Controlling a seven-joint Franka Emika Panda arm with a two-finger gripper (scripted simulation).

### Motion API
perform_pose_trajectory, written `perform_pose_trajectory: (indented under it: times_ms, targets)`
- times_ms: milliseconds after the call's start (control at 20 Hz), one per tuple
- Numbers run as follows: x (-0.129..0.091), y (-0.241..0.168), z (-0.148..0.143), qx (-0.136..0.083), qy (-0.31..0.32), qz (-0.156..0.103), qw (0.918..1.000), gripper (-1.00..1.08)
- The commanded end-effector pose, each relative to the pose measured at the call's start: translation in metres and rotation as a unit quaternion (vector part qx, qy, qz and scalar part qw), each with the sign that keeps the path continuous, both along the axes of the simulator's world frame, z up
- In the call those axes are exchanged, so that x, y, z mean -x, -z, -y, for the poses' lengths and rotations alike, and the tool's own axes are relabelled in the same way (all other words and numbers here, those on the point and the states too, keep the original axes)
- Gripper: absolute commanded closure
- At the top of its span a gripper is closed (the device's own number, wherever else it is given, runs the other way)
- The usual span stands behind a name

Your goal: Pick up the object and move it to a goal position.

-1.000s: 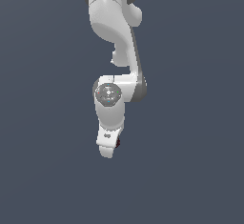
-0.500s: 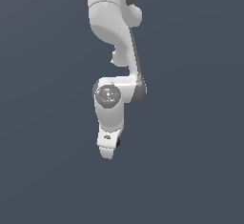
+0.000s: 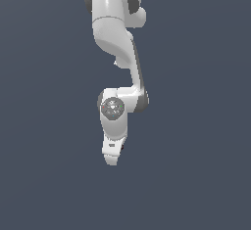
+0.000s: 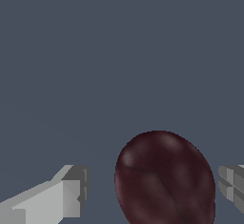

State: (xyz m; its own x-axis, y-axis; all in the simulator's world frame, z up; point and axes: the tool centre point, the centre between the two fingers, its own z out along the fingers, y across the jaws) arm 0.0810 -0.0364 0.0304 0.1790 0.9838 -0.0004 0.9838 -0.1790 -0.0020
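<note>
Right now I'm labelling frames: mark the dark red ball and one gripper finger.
dark red ball (image 4: 164, 180), wrist view, middle of its rounded surface.
gripper finger (image 4: 62, 199), wrist view, flat grey side near the tip.

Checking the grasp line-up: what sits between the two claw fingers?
In the wrist view, the dark red round ball sits between the grey fingers, touching neither.

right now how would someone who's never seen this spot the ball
Follow the white arm down to its gripper. The ball sits between the two grey fingertips, with a gap showing on each side. It is the only dark red, rounded thing against the plain grey ground.
</note>
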Motion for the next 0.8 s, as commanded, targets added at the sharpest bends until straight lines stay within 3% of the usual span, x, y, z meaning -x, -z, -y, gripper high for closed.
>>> perform_pose_trajectory:
  times_ms: [0, 100, 150, 750]
  targets:
    - [-0.0012, 0.0028, 0.0002, 0.0, 0.0, 0.001, 1.0, -0.92]
    - [-0.0018, 0.002, 0.0001, 0.0, 0.0, 0.001, 1.0, -0.92]
    - [-0.0018, 0.002, 0.0001, 0.0, 0.0, 0.001, 1.0, 1.08]
    - [-0.0014, 0.0012, -0.0006, 0.0, 0.0, 0.001, 1.0, 1.08]
